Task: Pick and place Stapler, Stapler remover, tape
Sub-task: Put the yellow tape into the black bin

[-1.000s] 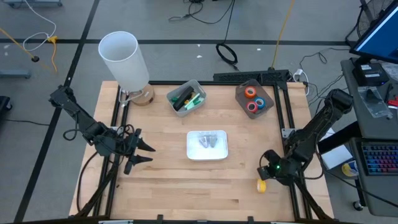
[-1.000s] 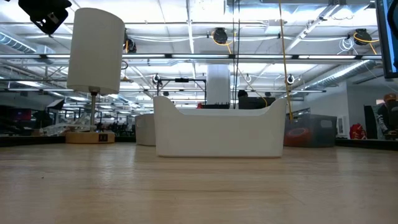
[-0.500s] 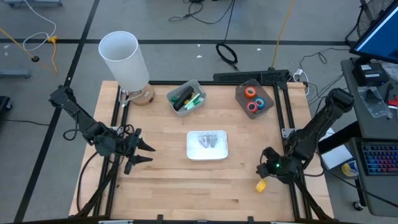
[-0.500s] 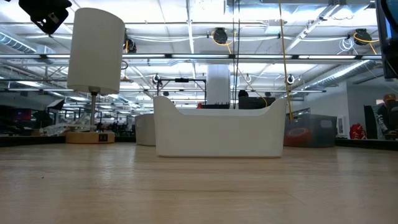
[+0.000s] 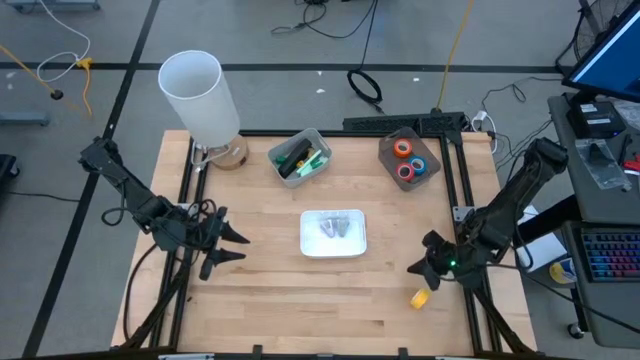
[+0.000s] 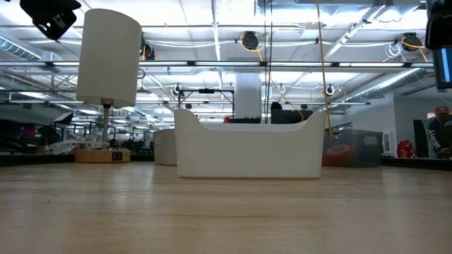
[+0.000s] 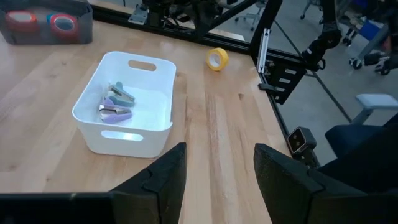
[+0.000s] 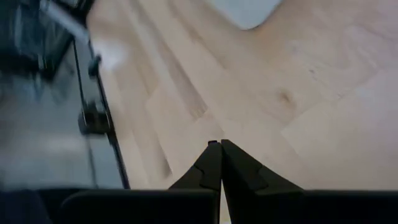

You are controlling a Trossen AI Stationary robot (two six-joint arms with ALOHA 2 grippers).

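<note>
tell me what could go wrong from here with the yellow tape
The yellow tape lies loose near the table's right edge, outside the bin holding the other rolls; a nudge could send it off. The right claw is shut and empty beside it, so it may need to reopen before any grasp.

yellow tape roll lies on the table; other rolls sit binned.

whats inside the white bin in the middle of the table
The white bin holds a few small clip-like pieces, pale purple and grey-green, piled toward one side. The rest of its floor shows bare. Whether anything lies beneath the pile cannot be seen.
</note>
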